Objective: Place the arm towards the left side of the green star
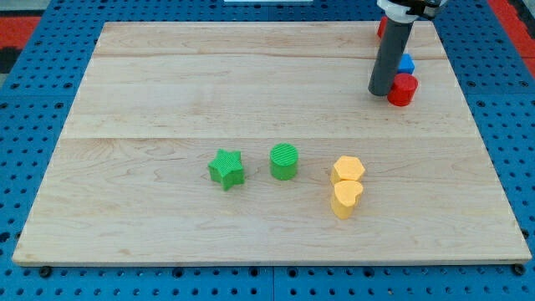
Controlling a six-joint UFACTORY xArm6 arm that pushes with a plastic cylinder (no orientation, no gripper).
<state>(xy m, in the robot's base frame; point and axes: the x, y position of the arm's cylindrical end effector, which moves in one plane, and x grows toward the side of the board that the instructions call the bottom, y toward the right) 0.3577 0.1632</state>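
Observation:
The green star (226, 168) lies on the wooden board (167, 92), a little left of the board's middle and toward the view's bottom. My tip (380, 92) is far off at the view's upper right, well above and to the right of the star. The tip stands just left of a red block (403, 89). A green round block (284, 161) sits right of the star, a small gap between them.
A blue block (406, 63) sits just above the red one, partly hidden by the rod. Another red block (380, 27) shows behind the rod at the top edge. A yellow hexagon (348, 170) and a yellow heart (346, 199) touch, right of the green round block.

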